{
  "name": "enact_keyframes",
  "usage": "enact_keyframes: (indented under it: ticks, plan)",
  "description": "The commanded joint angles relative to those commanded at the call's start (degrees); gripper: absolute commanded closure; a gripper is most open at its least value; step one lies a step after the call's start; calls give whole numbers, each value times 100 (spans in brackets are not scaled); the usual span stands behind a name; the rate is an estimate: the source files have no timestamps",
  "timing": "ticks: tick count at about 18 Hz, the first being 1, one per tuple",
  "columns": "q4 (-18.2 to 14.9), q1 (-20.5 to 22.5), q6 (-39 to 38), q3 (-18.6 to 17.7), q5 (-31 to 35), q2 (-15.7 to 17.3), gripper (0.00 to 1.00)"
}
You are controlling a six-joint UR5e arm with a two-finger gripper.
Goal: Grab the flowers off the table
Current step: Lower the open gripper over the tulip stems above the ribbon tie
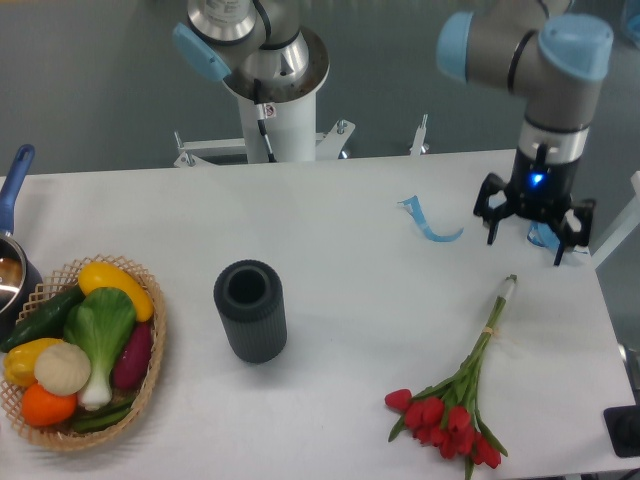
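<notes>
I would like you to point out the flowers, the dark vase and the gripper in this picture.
flowers (446,420): fixed camera view, on the red tulip heads.
dark vase (250,312): fixed camera view, on its ribbed side wall.
gripper (526,241): fixed camera view, midway between its two fingers.
</notes>
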Motion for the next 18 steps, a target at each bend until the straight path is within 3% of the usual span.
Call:
enact_keyframes:
  ticks: [6,14,18]
  plan:
    - [18,-299,-26,368,17,-800,0]
    - [18,-387,-35,553,17,-1266,0]
    - [193,-554,-158,650,122,-1477,0]
